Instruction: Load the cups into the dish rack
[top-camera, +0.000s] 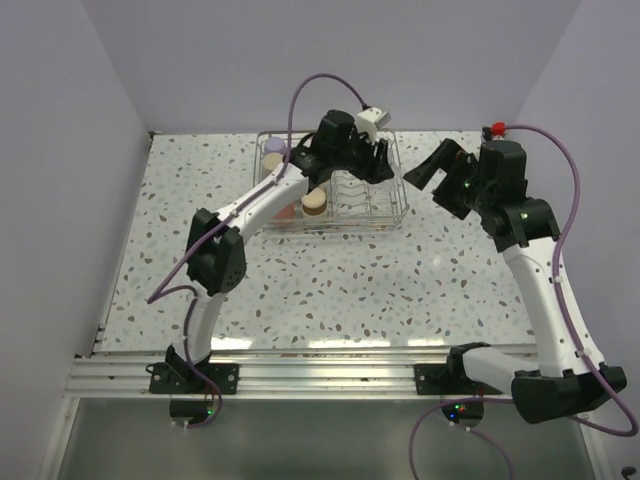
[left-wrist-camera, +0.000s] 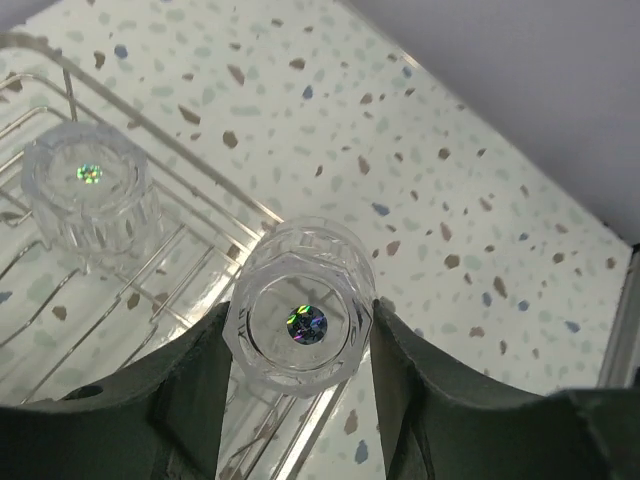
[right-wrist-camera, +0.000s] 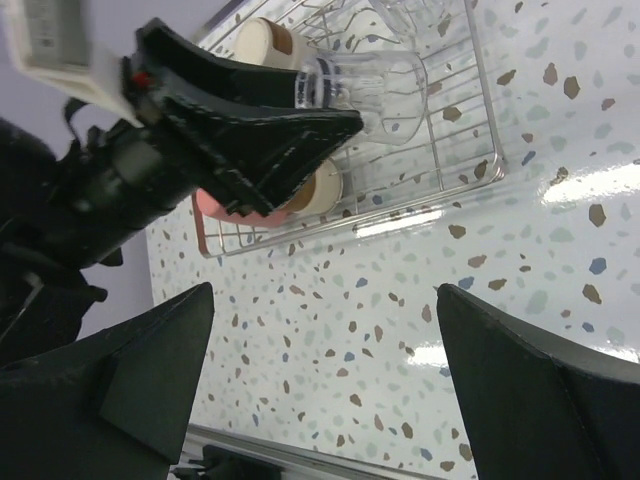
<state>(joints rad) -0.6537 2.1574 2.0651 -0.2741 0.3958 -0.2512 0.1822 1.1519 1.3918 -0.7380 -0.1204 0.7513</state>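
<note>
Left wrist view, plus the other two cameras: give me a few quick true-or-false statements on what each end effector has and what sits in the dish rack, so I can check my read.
1. The left end effector grips a clear cup. True.
2. The right end effector is shut on a metal cup. False: it is open and empty, over the table beside the dish rack.
3. A second clear cup sits in the rack. True.
4. The rack holds no coloured cups. False: a lavender cup, a tan cup and a red cup are in it.
</note>
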